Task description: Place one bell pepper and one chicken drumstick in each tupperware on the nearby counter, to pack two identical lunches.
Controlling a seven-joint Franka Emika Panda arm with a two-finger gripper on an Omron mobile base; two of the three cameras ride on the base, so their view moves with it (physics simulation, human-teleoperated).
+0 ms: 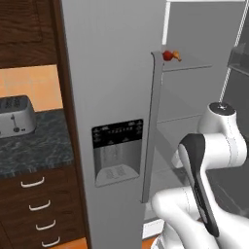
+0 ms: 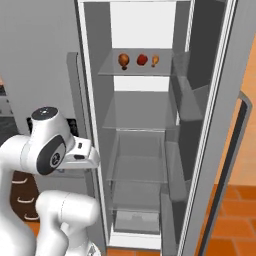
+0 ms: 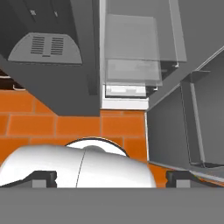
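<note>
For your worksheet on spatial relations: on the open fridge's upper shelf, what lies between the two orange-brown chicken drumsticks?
In the right base view, a small glossy red bell pepper sits between the larger-looking orange-brown drumstick and the other drumstick.

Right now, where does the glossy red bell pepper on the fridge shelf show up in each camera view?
Left base view: glossy red bell pepper at upper right, past the door edge.
Right base view: upper centre, between two orange-brown drumsticks.
Hand view: not in it.
Shared landmark: the grey glass fridge shelf under it.
</note>
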